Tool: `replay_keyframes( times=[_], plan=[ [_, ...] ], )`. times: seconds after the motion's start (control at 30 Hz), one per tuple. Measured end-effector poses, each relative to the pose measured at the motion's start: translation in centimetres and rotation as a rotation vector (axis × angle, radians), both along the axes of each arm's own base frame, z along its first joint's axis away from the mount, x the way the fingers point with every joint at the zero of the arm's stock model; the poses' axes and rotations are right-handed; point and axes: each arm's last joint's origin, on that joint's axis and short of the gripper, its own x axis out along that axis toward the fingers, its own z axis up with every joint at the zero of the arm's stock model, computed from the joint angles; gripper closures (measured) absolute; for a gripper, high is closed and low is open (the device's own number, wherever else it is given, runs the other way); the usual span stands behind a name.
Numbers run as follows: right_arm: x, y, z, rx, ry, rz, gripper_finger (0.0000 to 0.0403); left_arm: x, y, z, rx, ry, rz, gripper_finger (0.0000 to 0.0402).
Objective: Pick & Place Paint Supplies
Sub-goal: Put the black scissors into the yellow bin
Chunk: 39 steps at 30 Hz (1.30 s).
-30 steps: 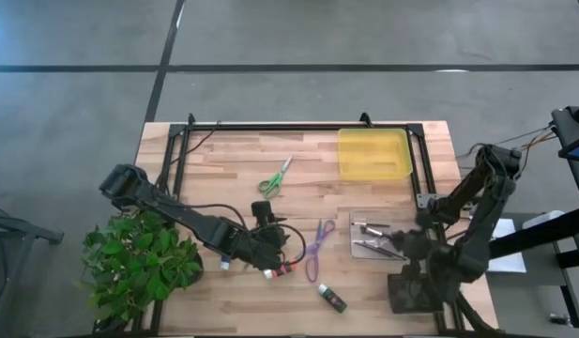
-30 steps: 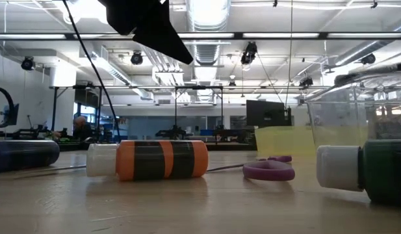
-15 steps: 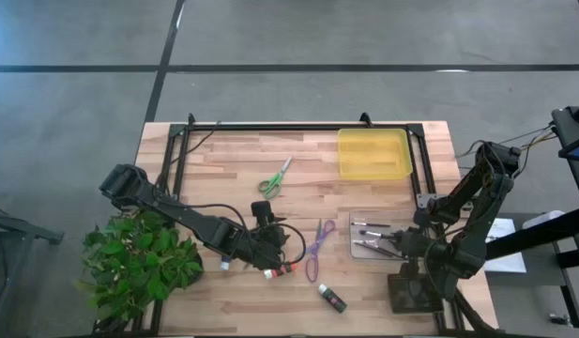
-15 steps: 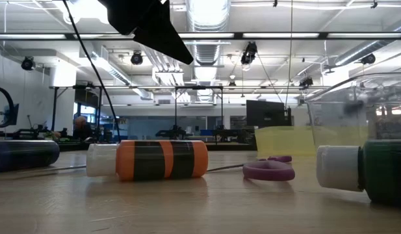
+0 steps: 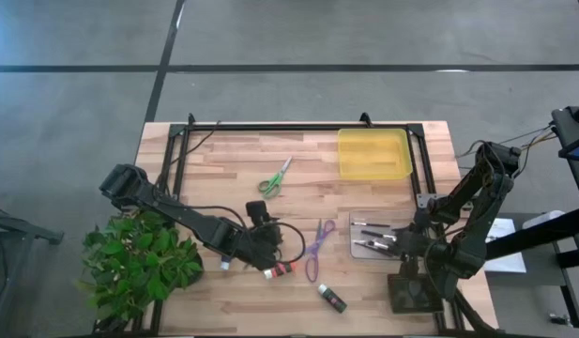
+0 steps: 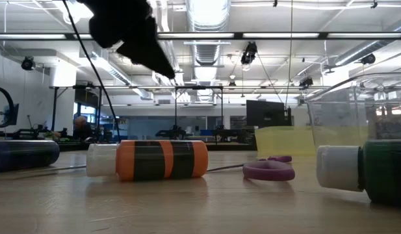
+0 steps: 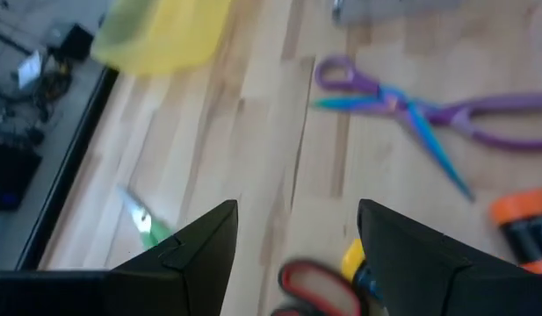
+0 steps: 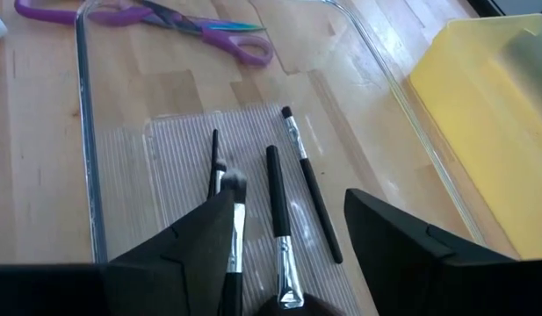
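Here the right gripper hovers with jaws parted and empty above the clear tray, where several thin dark brushes lie side by side. The left gripper, also spread and holding nothing, hangs over the red scissors and orange tube, near the purple scissors.

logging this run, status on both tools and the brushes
Right tool open over clear tray, several brushes lying in it. Left tool open, empty, above red scissors and orange tube. Nothing in the way.
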Motion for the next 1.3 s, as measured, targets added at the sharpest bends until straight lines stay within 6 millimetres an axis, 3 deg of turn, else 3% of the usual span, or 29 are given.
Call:
replay_keyframes(
  times=[0.43,0.97,1.13,1.3],
  plan=[
    [0.1,0.1,0.2,0.009,-0.011,0.001,0.0185,-0.9,-0.5,-0.5,-0.082,0.089,-0.009,0.0160],
    [0.1,0.3,0.1,0.016,-0.016,0.007,0.0184,-1.0,-3.9,-0.1,-0.189,0.096,-0.353,0.0160],
    [0.1,0.3,0.1,0.016,-0.016,0.010,0.0184,-1.3,-4.0,-0.3,-0.230,0.133,-0.342,0.0160],
    [0.1,0.3,0.1,0.019,-0.017,0.010,0.0184,-2.1,-3.7,-0.8,-0.289,0.196,-0.226,0.0160]
  ],
)
